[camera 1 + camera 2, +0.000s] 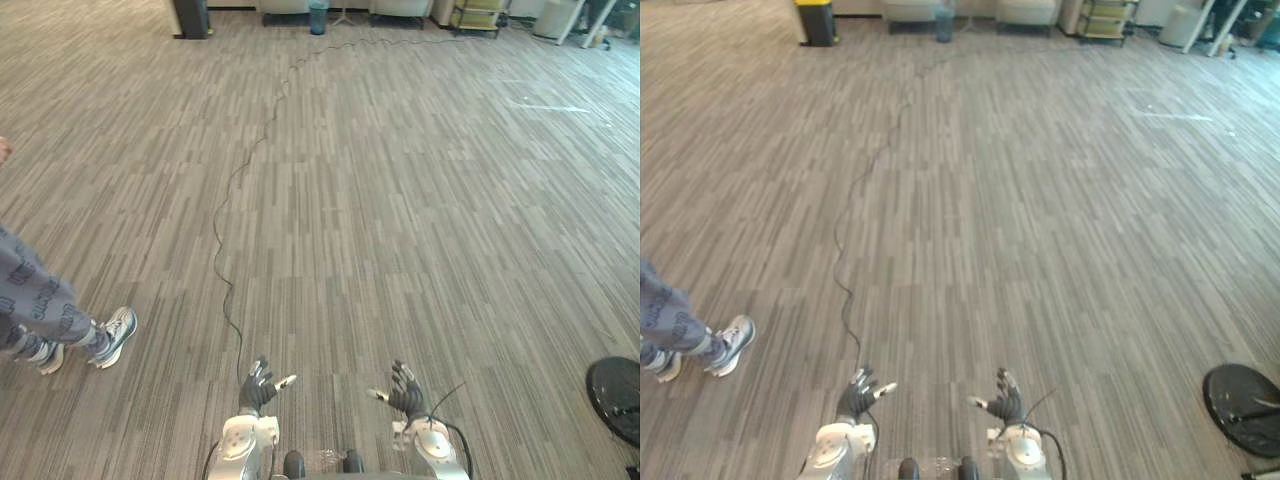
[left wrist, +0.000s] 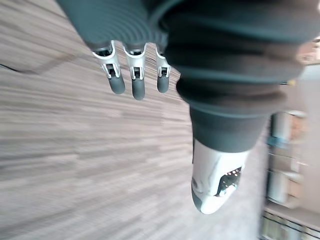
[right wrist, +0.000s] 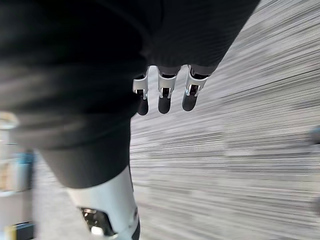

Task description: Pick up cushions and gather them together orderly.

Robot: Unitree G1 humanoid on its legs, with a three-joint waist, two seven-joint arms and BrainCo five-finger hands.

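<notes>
My left hand (image 1: 259,388) is held low at the bottom of the head views, fingers straight and spread, thumb pointing inward, nothing in it. My right hand (image 1: 405,391) mirrors it a little to the right, also open and holding nothing. In the left wrist view the left hand's fingers (image 2: 132,75) hang relaxed over bare striped carpet. The right wrist view has the right hand's fingers (image 3: 165,92) loose above the same carpet. I see no cushion on the stretch of floor ahead.
A person's legs and sneakers (image 1: 113,335) stand at the left. A black round base (image 1: 616,398) sits at the lower right. Far back are a dark bin (image 1: 191,17), pale seats (image 1: 284,8) and a shelf cart (image 1: 480,16).
</notes>
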